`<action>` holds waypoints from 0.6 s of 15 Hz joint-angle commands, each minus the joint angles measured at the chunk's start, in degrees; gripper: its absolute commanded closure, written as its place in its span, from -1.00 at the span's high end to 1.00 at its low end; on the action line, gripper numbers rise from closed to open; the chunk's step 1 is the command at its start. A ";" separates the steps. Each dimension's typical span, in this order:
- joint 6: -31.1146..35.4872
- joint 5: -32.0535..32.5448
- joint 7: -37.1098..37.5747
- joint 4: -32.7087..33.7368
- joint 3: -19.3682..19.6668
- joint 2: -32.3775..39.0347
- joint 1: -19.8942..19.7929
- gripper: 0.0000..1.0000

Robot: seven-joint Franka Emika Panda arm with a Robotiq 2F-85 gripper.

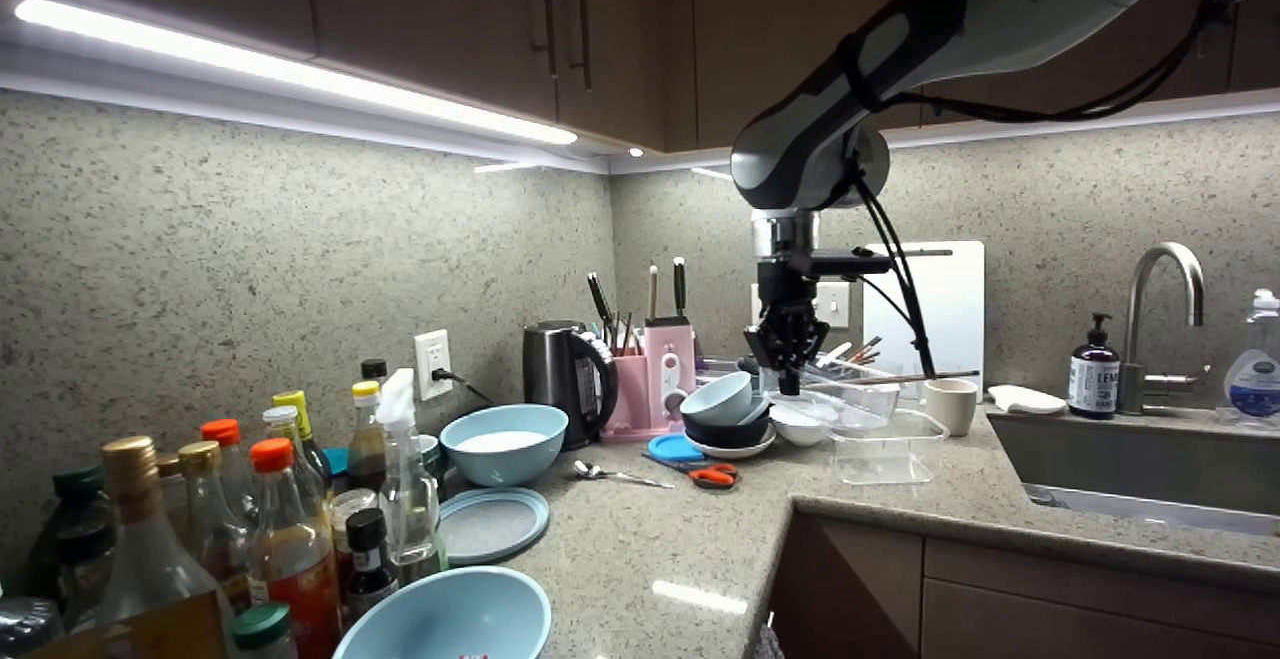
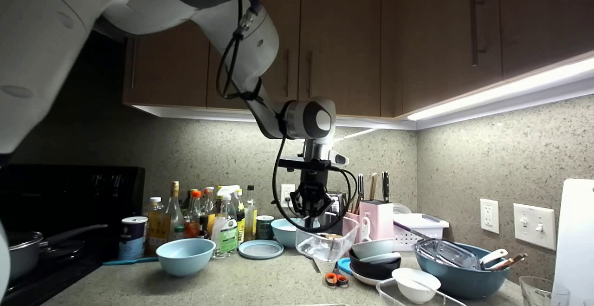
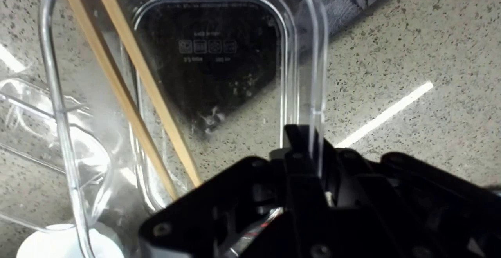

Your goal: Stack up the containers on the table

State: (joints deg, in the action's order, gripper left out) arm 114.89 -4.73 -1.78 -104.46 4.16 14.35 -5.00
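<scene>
probably stacking: pinching a clear container (image 2: 325,245) by one wall in the pincer (image 1: 790,382), above the inner corner of the bench (image 1: 640,549); next, likely centring over the clear tub (image 1: 885,459) near the front edge and lowering, without spilling the wooden sticks (image 3: 150,87) across it; with the arm (image 1: 800,154) arched over and pointing straight down

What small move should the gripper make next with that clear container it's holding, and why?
I'd probably ease the gripper sideways to bring the held container over the other clear container standing on the countertop. The gripper pinches one wall of the held container, which hangs to one side of the other with wooden chopsticks in it, so slow seems safest.
</scene>
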 commanded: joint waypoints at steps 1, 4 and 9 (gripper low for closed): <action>7.07 -5.02 3.75 -8.24 1.01 -5.85 -1.52 -0.97; 3.64 -2.66 1.51 -3.97 1.17 -2.41 -1.21 -0.87; 4.93 -3.66 4.85 -2.76 0.87 -1.14 -0.66 -0.97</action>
State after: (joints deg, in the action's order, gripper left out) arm 118.74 -7.44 -0.23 -108.30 5.16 12.46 -5.74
